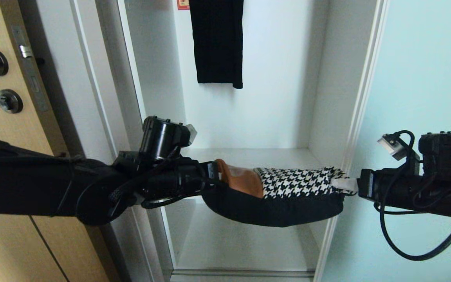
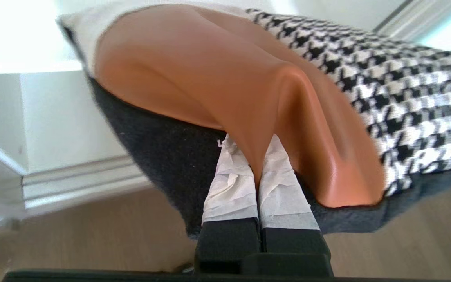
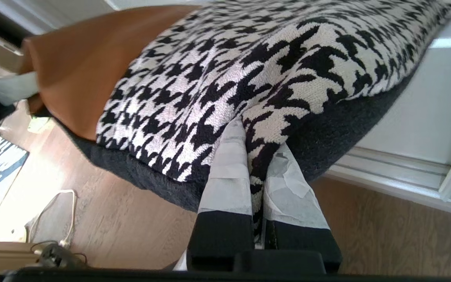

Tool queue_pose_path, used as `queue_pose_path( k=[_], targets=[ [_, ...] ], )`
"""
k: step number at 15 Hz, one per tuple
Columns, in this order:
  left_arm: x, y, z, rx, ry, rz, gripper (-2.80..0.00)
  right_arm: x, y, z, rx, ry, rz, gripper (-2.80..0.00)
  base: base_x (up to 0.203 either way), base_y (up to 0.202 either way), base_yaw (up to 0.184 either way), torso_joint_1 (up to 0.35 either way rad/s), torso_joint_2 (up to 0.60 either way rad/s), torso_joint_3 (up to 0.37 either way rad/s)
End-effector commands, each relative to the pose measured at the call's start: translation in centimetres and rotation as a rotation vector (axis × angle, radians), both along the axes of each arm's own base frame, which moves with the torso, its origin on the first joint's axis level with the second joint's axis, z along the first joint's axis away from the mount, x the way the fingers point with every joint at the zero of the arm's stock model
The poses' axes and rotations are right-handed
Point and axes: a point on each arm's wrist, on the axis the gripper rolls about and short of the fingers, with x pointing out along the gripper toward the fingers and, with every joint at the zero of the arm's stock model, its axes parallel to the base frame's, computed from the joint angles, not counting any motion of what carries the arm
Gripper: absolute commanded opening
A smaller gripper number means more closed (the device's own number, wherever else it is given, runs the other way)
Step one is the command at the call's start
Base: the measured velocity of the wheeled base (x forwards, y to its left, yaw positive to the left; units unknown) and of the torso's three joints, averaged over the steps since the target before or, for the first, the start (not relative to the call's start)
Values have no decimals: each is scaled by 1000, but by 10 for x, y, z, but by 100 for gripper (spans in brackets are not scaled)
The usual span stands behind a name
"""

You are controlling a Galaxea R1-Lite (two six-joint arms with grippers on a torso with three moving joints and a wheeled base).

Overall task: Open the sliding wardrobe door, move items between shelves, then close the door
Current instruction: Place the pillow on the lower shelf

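left hand (image 1: 211, 174): pinched tight on a raised fold of tan leather at one end of the cushion (image 1: 284, 196), taped fingers (image 2: 233, 184) pressed together on the fold.
right hand (image 1: 347, 185): clamped narrow on the houndstooth corner at the opposite end, a tuck of fabric caught between its taped fingers (image 3: 229, 176).
why two grips: the cushion is soft and plump; held at both ends it hangs slung between the hands, black underside sagging in the middle, so it probably will not flop or fold.
cushion's place: in the air at the wardrobe's open front, just in front of the upper shelf (image 1: 249, 153), above the lower shelf (image 1: 233, 239), resting on neither.
sliding door (image 1: 425, 78): pushed aside to the right, opening clear.
arm pose: both forearms reach in roughly level from either side, hands pointing toward each other.
also inside: a black garment (image 1: 217, 39) hanging at the back.
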Motion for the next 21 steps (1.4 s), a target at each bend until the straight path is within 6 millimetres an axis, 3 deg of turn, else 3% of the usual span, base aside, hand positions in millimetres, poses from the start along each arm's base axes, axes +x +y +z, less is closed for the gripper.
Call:
queue_pose_path(
  k=[1,4,9,14,21],
  targets=[
    [-15,2,5,-8,-5,-14,-280,-21,-1,14,9,-39,13,-280,0,0,0,0,0,0],
    [-33,8,12,-21,-11,-26,-280,-42,1,11,6,-18,36,-280,0,0,0,0,0,0],
    [-59,20,-9,28,45,-25,-280,-74,0,6,48,8,42,-280,0,0,0,0,0,0],
    [-61,19,2,-13,-21,-24,-280,-81,0,-1,60,36,66,-280,0,0,0,0,0,0],
    [-66,15,-21,33,46,-46,-280,-83,-2,-6,65,52,73,-280,-57,0,1,2,1,0]
  ],
)
